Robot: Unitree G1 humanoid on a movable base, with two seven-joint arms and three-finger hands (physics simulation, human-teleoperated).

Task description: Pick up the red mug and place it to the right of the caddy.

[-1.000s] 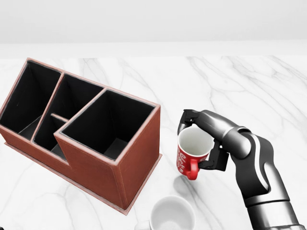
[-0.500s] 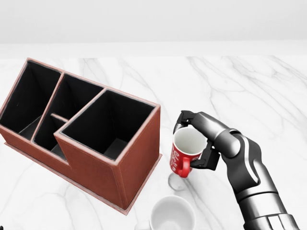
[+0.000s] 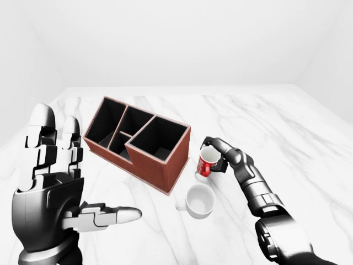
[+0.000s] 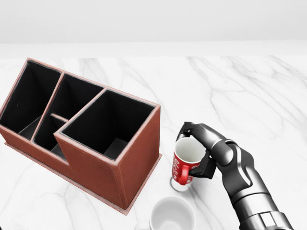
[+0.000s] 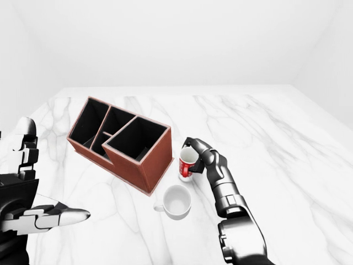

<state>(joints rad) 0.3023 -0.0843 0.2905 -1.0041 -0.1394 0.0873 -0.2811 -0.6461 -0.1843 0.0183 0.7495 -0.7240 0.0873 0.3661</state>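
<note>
White mug point(image 4: 172, 218) on marble table point(image 4: 259, 91)

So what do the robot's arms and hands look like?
Both are shiny metal grey with black joints. The left hand has chunky, blocky silver fingers with rounded tips. The right hand is darker, and its arm is smooth, rounded segments. No cables or markings show.

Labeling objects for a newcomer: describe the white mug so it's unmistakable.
Find the brown caddy on the marble table. Just below its right corner in the head view sits the white mug, empty and free-standing, unlike the red mug above it, gripped by the right robot hand.
</note>
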